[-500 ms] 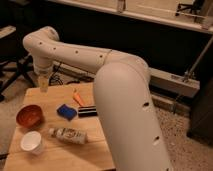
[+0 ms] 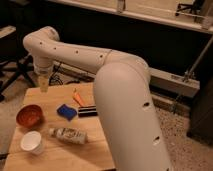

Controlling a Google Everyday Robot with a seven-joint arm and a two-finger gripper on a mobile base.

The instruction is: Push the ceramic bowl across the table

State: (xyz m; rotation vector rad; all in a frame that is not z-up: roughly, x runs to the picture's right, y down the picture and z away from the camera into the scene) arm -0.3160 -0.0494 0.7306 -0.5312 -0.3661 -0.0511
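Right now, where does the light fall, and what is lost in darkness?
Camera view: warm light falls on the table, the ceramic bowl and the white arm; the gripper hangs lit over the table's far corner; the room behind is mostly dark.

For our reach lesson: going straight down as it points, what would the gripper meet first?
The gripper, above the far left corner, would probably meet bare table; the ceramic bowl sits nearer the camera.

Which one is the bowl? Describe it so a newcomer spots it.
Start at the wooden table beside the white arm. Near its left edge, nearer than the gripper over the far corner, sits the bowl. It is round and orange-red; the cup beside it is white.
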